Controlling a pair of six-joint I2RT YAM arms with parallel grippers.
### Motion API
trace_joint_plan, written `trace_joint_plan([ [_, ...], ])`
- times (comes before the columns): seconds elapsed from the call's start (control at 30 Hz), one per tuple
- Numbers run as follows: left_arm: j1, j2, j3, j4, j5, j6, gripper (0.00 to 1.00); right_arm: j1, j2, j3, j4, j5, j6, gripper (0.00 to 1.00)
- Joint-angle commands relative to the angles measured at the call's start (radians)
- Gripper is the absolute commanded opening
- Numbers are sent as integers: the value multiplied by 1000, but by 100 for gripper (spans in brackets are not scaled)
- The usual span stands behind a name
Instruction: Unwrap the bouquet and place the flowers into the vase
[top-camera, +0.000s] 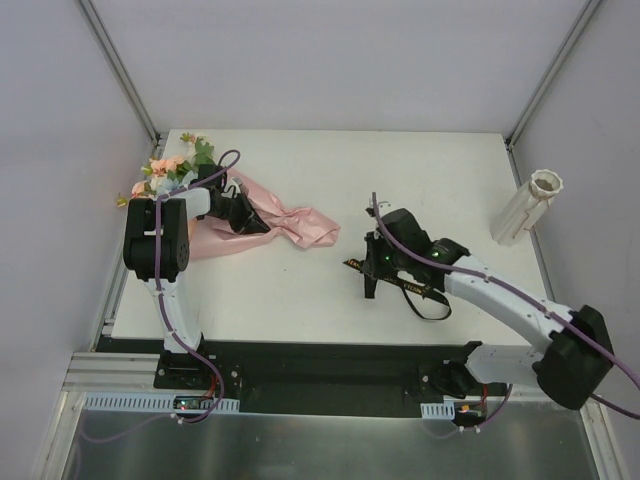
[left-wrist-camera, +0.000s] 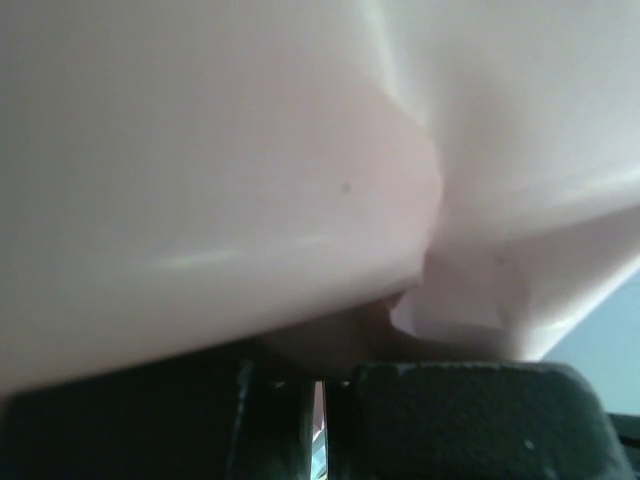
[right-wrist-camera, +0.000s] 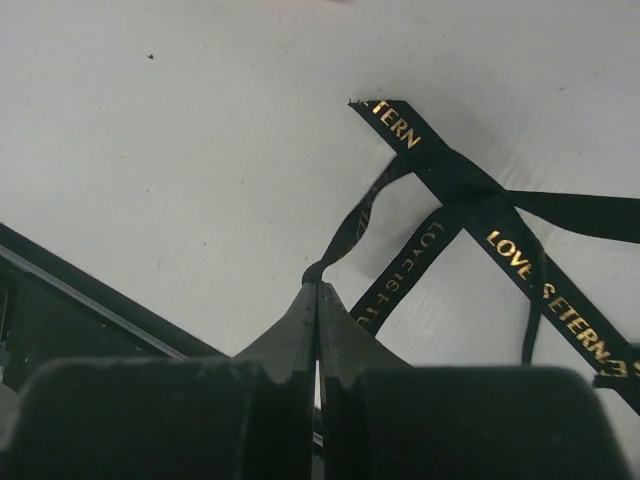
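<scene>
The long-stemmed artificial flowers (top-camera: 175, 170) in peach, cream and pale blue lie at the far left corner of the white table (top-camera: 330, 160). Their crumpled pink-purple paper sheet (top-camera: 300, 228) spreads toward the middle. The left pincer (left-wrist-camera: 318, 385) is closed right against that sheet, but whether a fold is nipped cannot be told. The right pincer (right-wrist-camera: 317, 290) is clamped on the long black gold-lettered ribbon (right-wrist-camera: 520, 260), well apart from the flowers. The tall ribbed cream-white vase (top-camera: 527, 207) sits at the far right edge, away from both.
</scene>
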Motion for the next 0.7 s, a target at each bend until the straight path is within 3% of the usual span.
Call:
trace_joint_plan([
  [0.0,5,-6,-1,-25,6,-5,0,-2,143,-28,140,-49,86,1],
  [0.23,2,-5,1,-23,9,-8,0,-72,344,-61,209,24,120,1],
  [0.67,-6,-15,2,-25,20,-11,0,-239,389,-153,208,113,223,1],
])
